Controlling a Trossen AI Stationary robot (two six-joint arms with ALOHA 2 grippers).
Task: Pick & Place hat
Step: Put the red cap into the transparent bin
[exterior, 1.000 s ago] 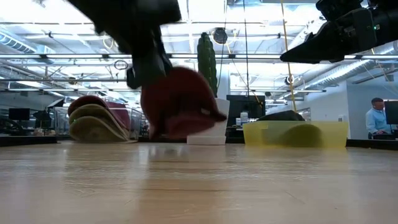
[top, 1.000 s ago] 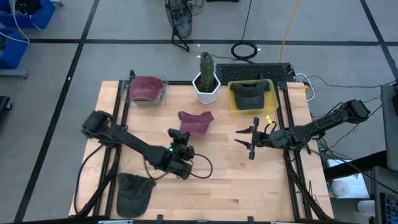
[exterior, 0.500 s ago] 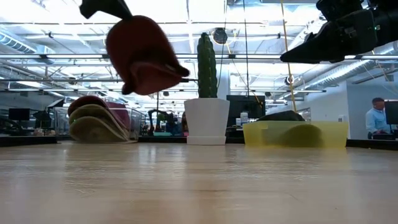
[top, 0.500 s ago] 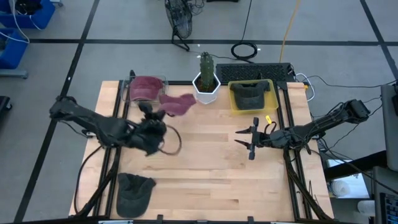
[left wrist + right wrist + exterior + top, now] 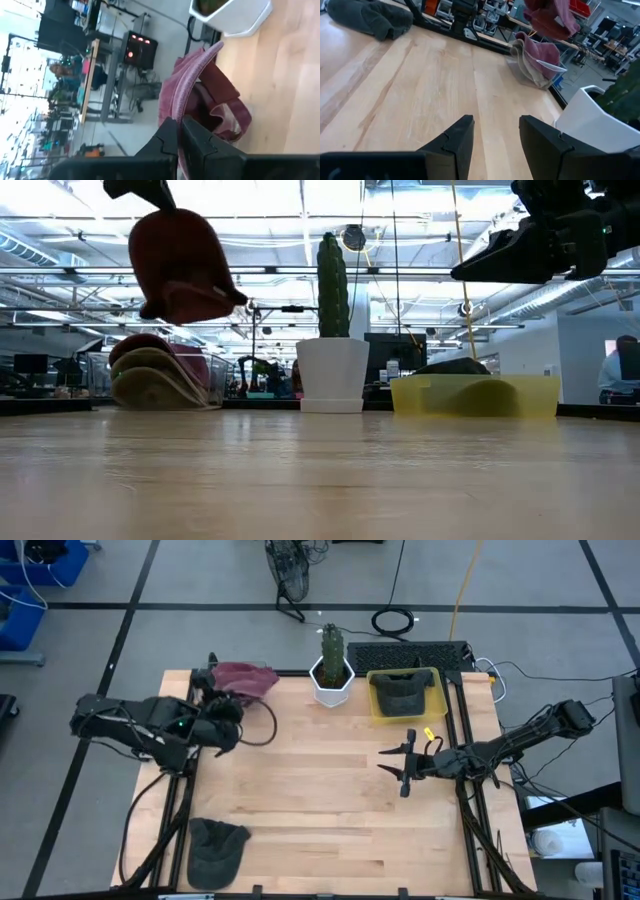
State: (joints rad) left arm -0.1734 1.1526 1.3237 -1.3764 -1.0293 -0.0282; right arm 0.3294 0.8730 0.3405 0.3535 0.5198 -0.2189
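item, my left gripper (image 5: 222,690): pinched tight on one maroon hat (image 5: 246,677), which hangs in the air over the far left corner of the tabletop (image 5: 320,800). in the low view the maroon hat (image 5: 180,268) dangles well clear of the wood, above the clear bin. in my left wrist view the fabric of the hat (image 5: 205,95) runs right between my closed fingers (image 5: 192,142).

item, clear bin (image 5: 160,375): one, at the far left corner, holding maroon and tan cloth; how many pieces lie in it i cannot tell. the carried hat covers it from above in the high view.

item, my right gripper (image 5: 400,764): fingers spread apart, nothing between them, hovering above the right half of the tabletop, near the right edge. my right wrist view shows only bare wood between my two fingers (image 5: 455,140).

item, dark grey hats: two. one dark grey hat (image 5: 216,850) lies flat at the near left corner; the other dark hat (image 5: 402,690) sits inside the yellow tray (image 5: 436,702).

item, yellow tray: one, at the far edge, right of centre.

item, white pot (image 5: 331,683) with cactus (image 5: 331,643): one, at the far edge between clear bin and yellow tray.

item, small yellow piece (image 5: 432,732): one, just near of the tray.
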